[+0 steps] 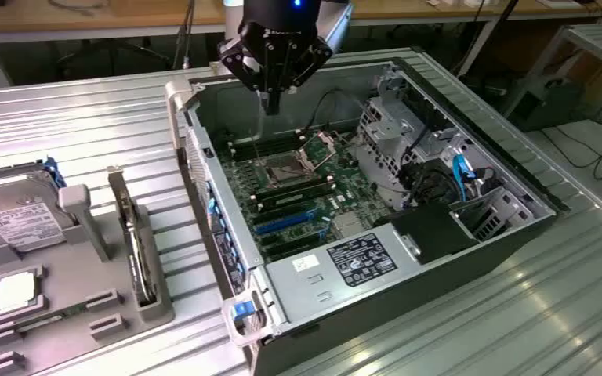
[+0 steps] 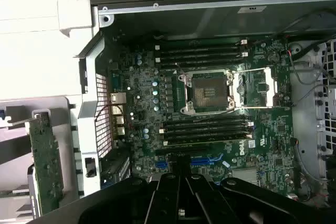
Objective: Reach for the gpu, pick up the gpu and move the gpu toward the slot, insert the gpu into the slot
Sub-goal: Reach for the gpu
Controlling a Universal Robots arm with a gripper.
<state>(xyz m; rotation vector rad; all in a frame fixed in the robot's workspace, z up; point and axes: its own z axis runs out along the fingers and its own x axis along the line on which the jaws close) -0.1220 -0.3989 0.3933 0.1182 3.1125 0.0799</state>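
Observation:
The gpu (image 1: 137,249) stands on edge in a grey holder (image 1: 81,305) left of the open computer case in the exterior view; in the wrist view the gpu (image 2: 46,163) is a green circuit card beside the case wall. My gripper (image 1: 272,106) hangs shut and holding nothing above the far end of the case, over the motherboard (image 1: 301,196) and well apart from the gpu. The slot (image 1: 283,223) is a long blue connector on the motherboard's near half. In the wrist view my gripper (image 2: 181,167) covers the middle of the slot (image 2: 207,161).
A hard drive (image 1: 13,215) with a white label and a small square chip (image 1: 13,291) sit in the grey holder. The case wall (image 1: 204,196) rises between holder and motherboard. A CPU socket (image 2: 209,90), memory slots (image 2: 205,129), drive cage (image 1: 406,133) and cables (image 1: 458,176) crowd the case.

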